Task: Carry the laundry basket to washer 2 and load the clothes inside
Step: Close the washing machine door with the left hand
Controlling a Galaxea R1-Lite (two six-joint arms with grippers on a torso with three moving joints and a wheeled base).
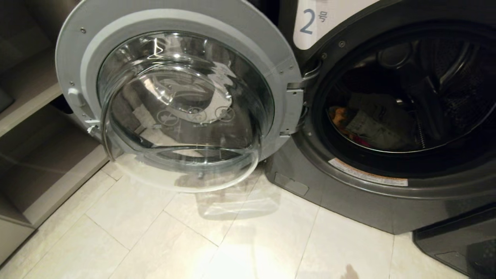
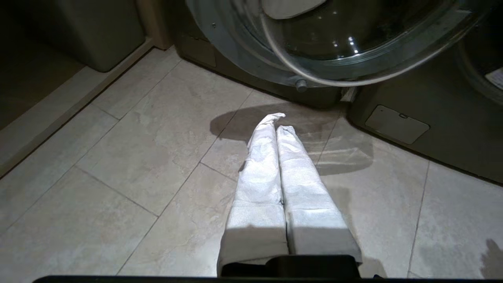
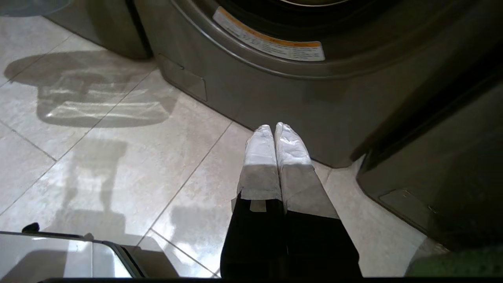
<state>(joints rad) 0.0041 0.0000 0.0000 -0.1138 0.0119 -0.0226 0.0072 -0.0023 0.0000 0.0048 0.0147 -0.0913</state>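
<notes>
Fingers (image 2: 271,129) of both arms (image 3: 275,131) pressed together, empty; three clothes (image 1: 368,124) inside washer 2 (image 1: 387,186).

Clothes (image 1: 372,124) inside open washer 2 (image 1: 387,193)

- Pale beige glossy stone-look tiled floor (image 1: 155,232), with thin darker grout lines
- Dark grey front-loading washer 2 (image 1: 348,201) stands directly on it
- A low taupe cabinet plinth (image 1: 58,186) meets the tiles at the robot's left
</notes>
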